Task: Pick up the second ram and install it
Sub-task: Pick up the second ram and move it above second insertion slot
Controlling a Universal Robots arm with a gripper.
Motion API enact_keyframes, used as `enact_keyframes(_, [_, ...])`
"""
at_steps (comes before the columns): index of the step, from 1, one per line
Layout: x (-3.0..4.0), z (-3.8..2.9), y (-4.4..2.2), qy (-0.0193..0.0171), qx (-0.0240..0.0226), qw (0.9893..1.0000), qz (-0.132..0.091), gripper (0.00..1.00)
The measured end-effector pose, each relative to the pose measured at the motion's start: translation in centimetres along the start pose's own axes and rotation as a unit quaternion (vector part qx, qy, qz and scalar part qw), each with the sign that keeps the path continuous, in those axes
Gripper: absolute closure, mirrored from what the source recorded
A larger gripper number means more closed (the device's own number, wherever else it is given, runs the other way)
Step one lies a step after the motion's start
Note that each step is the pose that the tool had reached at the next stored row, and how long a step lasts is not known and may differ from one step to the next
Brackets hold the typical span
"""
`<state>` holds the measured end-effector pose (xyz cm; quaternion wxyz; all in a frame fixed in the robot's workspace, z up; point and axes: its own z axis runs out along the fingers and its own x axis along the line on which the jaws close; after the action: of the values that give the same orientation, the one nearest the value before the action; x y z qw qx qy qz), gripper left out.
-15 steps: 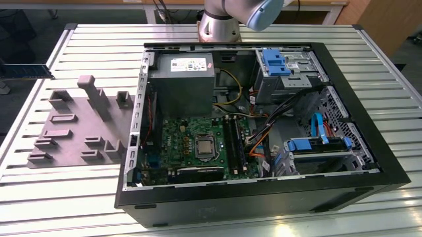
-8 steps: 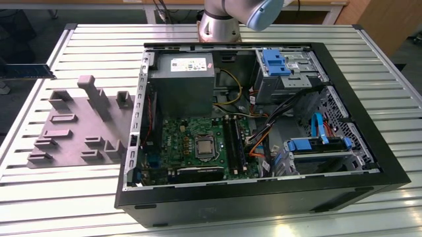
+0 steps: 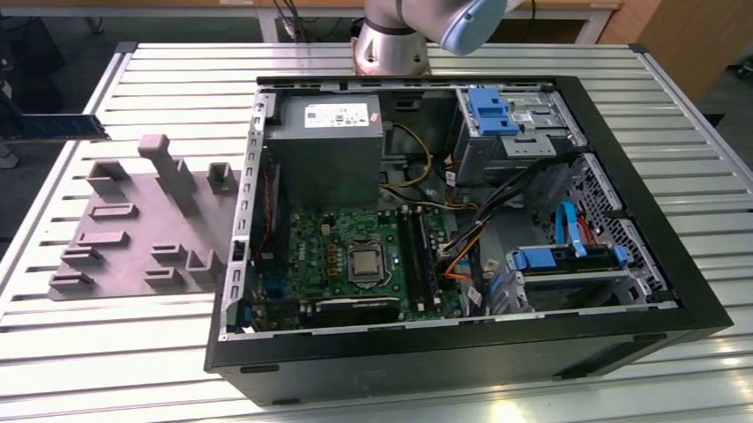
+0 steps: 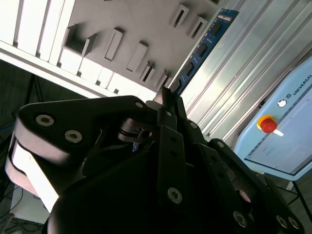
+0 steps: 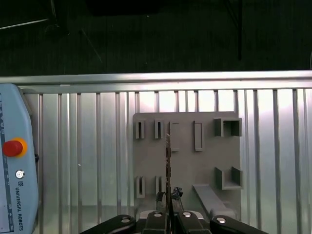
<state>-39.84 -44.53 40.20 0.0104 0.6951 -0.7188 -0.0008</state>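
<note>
The black, multi-link metal gripper [image 5: 168,196] has its two fingers [image 4: 170,127] pinched together partway along the second ram [image 4: 201,48], a long, thin, dark blue circuit-board stick. The stick juts straight out on both sides of the fingertips and appears edge-on in the first wrist view. In the exterior view the silver-grey cylindrical arm [image 3: 389,40] stands upright, with its pale blue joint cap [image 3: 471,19] towards the exterior view's right.

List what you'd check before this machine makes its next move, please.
1. Memory stick clamped in the tool: ok.
2. Stick raised off the grey holder: ok.
3. Stick sitting straight in the tool, seen edge-on in the first wrist view: ok.
4. Computer case open on top: ok.
5. Black slots on the green board free for it: cannot tell.
6. Orange cables beside them out of the way: cannot tell.
</note>
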Motion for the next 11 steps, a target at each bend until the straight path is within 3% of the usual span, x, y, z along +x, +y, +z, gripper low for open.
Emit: enact_keyframes(11, [-0.05, -0.03, -1.18, 0.0001, 0.0, 1.0, 0.0, 0.86])
